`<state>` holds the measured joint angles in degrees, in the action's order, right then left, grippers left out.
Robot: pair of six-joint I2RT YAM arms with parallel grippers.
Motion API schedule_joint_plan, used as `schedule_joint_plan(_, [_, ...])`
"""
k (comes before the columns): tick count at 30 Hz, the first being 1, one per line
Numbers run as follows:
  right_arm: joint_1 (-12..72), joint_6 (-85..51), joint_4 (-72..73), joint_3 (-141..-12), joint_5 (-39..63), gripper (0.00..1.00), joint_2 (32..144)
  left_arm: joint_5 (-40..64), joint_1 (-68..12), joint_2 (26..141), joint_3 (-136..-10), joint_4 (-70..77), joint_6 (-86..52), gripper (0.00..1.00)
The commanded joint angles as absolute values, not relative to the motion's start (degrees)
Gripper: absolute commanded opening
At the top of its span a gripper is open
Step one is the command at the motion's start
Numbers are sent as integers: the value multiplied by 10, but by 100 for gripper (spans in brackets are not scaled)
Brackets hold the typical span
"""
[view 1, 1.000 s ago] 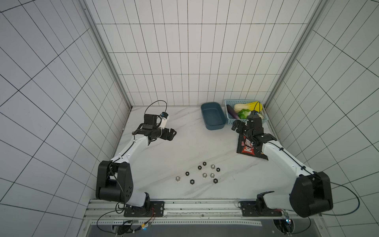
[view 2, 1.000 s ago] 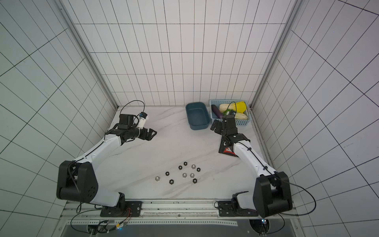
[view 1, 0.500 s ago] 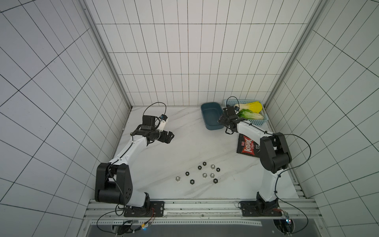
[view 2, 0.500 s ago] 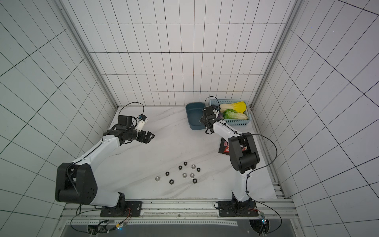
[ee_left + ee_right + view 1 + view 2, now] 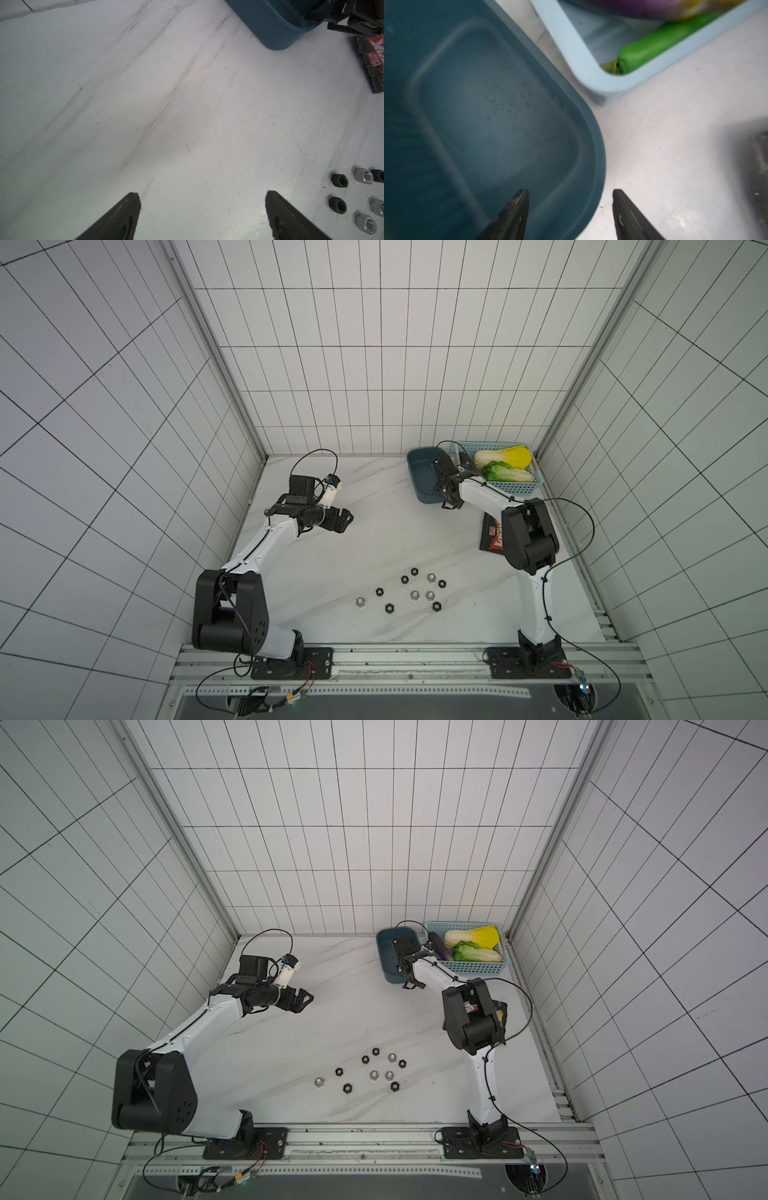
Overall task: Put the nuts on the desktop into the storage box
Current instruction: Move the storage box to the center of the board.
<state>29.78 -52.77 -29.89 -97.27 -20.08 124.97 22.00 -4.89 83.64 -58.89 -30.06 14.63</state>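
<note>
Several black and silver nuts (image 5: pixel 413 593) (image 5: pixel 376 1073) lie in a loose cluster on the desktop (image 5: pixel 365 539) near its front; some also show in the left wrist view (image 5: pixel 338 204). The dark teal storage box (image 5: pixel 417 485) (image 5: pixel 384 963) (image 5: pixel 276 31) stands at the back right. My right gripper (image 5: pixel 450 504) (image 5: pixel 411 986) (image 5: pixel 569 191) is open astride the box's near corner (image 5: pixel 599 162), one finger inside and one over the desktop, touching neither. My left gripper (image 5: pixel 348 521) (image 5: pixel 306 999) (image 5: pixel 202 194) hovers open over bare desktop at the left, holding nothing.
A light blue lattice basket (image 5: pixel 517 489) (image 5: pixel 478 968) (image 5: pixel 579 58) of vegetables stands right beside the box. A black and red snack packet (image 5: pixel 490 533) (image 5: pixel 374 62) lies by the right edge, partly under my right arm. Tiled walls enclose three sides.
My right arm swung from above the snack packet over to the box's near corner, and its jaws narrowed. The left gripper drifted slightly and stayed open.
</note>
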Motion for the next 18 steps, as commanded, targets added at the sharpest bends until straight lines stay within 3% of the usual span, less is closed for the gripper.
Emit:
schedule_joint_plan(1, [303, -533, -311, -970, -187, 59, 1256, 227, -50, 838, -583, -296, 152, 98])
schedule_joint_plan(5, [307, -501, -292, -930, -178, 45, 1226, 220, -51, 841, -582, -293, 150, 98])
schedule_joint_plan(12, [308, -406, -264, -846, -132, 30, 1148, 203, -50, 837, -577, -290, 153, 98])
schedule_joint_plan(18, [308, -338, -220, -794, -34, 16, 1115, 201, -50, 833, -580, -292, 151, 98])
